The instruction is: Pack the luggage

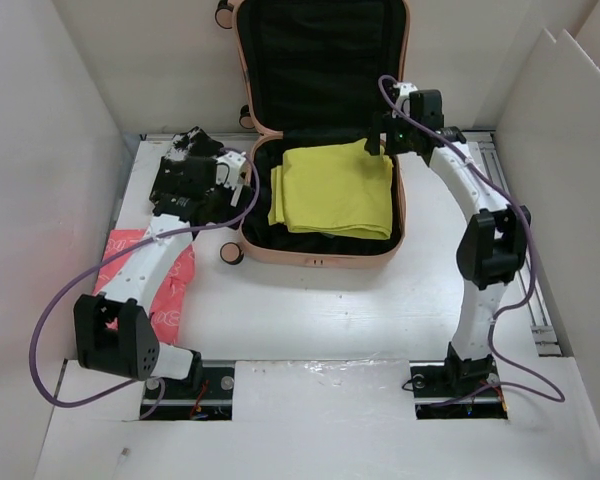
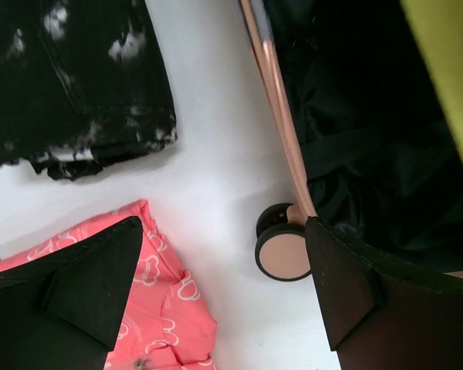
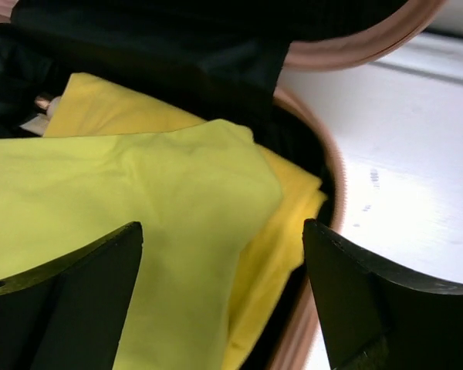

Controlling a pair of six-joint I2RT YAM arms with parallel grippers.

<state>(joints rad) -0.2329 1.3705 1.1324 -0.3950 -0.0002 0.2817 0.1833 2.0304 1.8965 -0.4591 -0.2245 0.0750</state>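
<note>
The luggage (image 1: 320, 257) lies open on the white table, its black-lined lid (image 1: 320, 60) standing up at the back. A folded yellow cloth (image 1: 335, 190) lies in its base. My right gripper (image 1: 378, 135) hovers open over the far right corner of the base. In the right wrist view its fingers (image 3: 77, 293) stand wide above the yellow cloth (image 3: 139, 200), beside the pink rim (image 3: 336, 177), and hold nothing. My left gripper (image 1: 242, 178) stands open just left of the luggage. Bare table shows between the left gripper's (image 2: 220, 285) fingers, near a wheel (image 2: 284, 250).
A black garment with white flecks (image 1: 185, 165) lies on the table left of the luggage, also in the left wrist view (image 2: 77, 77). A pink patterned garment (image 1: 120, 250) lies under my left arm, its corner (image 2: 166, 308) by the left finger. White walls enclose the table.
</note>
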